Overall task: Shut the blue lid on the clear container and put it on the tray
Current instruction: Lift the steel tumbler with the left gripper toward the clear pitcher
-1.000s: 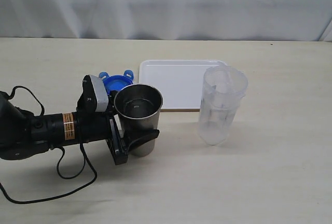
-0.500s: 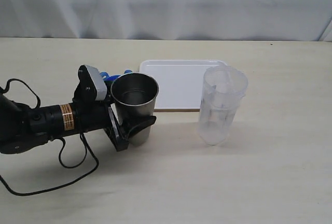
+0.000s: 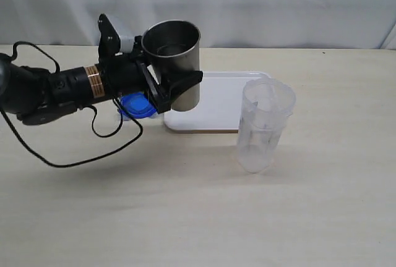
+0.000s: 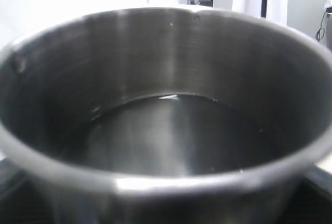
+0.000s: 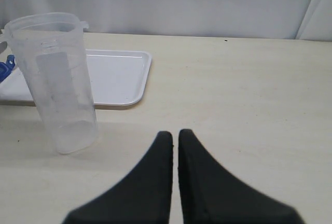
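Note:
The clear container (image 3: 265, 125) stands upright and uncovered on the table, just in front of the white tray's (image 3: 216, 103) right end. The blue lid (image 3: 137, 106) lies on the table left of the tray, partly under my left arm. My left gripper (image 3: 176, 84) is shut on a steel cup (image 3: 173, 54), which it holds upright in the air over the tray's left end. That cup (image 4: 166, 146) fills the left wrist view. My right gripper (image 5: 175, 136) is shut and empty, well above the table and off to one side of the container (image 5: 59, 84).
A black cable (image 3: 93, 149) from the left arm loops over the table at the left. A white curtain backs the table. The tray (image 5: 119, 73) and a sliver of the lid (image 5: 5, 68) show behind the container in the right wrist view.
My left gripper has lifted the steel cup off the table, up and toward the tray. The blue lid, half hidden behind the arm before, now shows below it. The right gripper's view gives no earlier frame.

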Robot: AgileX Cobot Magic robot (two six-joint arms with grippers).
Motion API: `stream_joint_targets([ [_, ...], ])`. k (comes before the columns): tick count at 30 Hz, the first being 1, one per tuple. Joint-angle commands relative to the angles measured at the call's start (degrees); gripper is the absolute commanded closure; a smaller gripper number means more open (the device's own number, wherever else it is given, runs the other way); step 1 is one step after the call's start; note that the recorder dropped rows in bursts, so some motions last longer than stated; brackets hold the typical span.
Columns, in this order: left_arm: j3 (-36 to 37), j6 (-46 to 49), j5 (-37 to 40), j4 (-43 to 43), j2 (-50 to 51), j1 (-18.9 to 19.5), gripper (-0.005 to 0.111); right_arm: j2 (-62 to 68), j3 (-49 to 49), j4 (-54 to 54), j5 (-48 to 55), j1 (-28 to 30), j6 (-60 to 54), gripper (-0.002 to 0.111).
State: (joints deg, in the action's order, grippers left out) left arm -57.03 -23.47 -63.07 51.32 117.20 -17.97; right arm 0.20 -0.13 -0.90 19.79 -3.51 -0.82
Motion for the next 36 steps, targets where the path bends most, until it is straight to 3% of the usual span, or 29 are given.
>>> stream_joint_targets([
  [1, -6.58, -5.84, 2.14, 1.54, -1.37, -0.54, 0.107, -0.20, 0.13, 0.07, 0.02, 0.25, 0.25, 0.104],
  [8, -13.81, -6.95, 14.43, 3.02, -1.37, -5.08, 0.107, -0.20, 0.13, 0.07, 0.02, 0.25, 0.25, 0.104],
  [25, -20.31, -4.25, 21.07, 2.78, -0.55, -11.36, 0.107, -0.20, 0.13, 0.07, 0.02, 0.25, 0.25, 0.104],
  [36, -21.07, -3.36, 20.65, 3.12, 2.26, -11.64, 0.107, -0.20, 0.13, 0.07, 0.02, 0.25, 0.25, 0.104],
])
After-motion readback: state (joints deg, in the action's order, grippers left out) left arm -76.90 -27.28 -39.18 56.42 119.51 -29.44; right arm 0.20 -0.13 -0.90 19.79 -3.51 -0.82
